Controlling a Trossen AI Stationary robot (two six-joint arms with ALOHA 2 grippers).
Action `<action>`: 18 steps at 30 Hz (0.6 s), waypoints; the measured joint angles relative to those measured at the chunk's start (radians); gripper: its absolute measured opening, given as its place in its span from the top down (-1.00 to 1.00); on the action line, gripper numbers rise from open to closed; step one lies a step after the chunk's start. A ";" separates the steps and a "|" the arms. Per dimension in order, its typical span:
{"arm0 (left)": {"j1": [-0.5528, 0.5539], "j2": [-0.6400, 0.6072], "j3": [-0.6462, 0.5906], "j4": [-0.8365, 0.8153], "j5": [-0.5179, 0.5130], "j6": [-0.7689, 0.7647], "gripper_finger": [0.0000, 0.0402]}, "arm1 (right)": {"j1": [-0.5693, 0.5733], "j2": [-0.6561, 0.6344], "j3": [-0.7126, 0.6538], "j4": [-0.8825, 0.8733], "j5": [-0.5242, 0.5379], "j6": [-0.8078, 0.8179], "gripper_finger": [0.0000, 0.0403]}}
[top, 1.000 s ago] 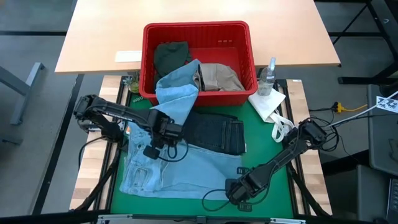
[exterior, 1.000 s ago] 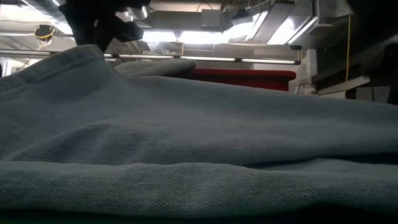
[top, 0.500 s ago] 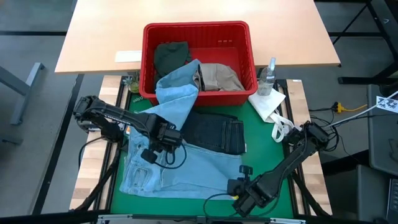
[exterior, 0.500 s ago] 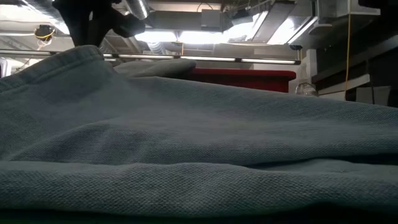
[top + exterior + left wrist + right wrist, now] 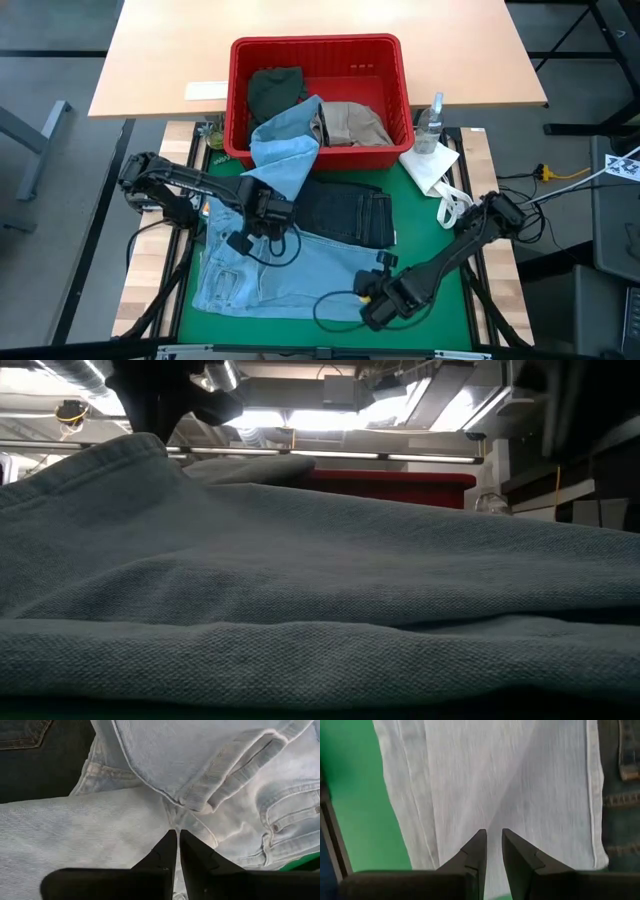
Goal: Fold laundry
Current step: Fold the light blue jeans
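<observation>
Light blue denim jeans lie spread on the green mat, one leg draped up over the red basket's rim. They fill the low view. Folded dark navy jeans lie beside them. An olive piece and a beige piece lie in the basket. My left gripper is shut over the light jeans' crotch seam. My right gripper is slightly open over the near leg's hem end. My left gripper points its shut fingertips down at the light jeans' crotch seam; I cannot tell whether they touch the cloth. My right gripper stands over the flat leg panel near its hem; I cannot tell whether its fingertips touch it.
The red basket stands at the mat's far edge and shows in the low view. A white cloth and a spray bottle sit at the far right. Bare green mat lies to the right.
My right gripper dipped toward the table's near edge, then came back toward the far left, onto the hem end of the light jeans' leg. The garments lie as before.
</observation>
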State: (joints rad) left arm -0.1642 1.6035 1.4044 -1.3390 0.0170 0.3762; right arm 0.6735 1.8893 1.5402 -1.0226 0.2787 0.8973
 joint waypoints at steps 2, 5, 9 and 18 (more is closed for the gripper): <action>0.005 0.000 0.000 0.001 0.000 0.002 0.93 | -0.016 0.000 0.000 0.039 0.000 -0.028 0.70; 0.014 0.000 0.000 0.001 0.000 0.030 0.94 | -0.037 0.000 0.000 0.094 0.000 -0.077 0.70; 0.014 0.000 0.000 0.021 -0.001 0.071 0.95 | -0.059 0.000 0.001 0.128 0.041 -0.094 0.70; 0.014 0.000 0.000 0.064 -0.001 0.106 0.96 | -0.072 0.000 0.001 0.137 0.121 -0.095 0.70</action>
State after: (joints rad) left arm -0.1497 1.6035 1.4044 -1.2752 0.0162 0.4824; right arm 0.6010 1.8889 1.5410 -0.8860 0.3992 0.8021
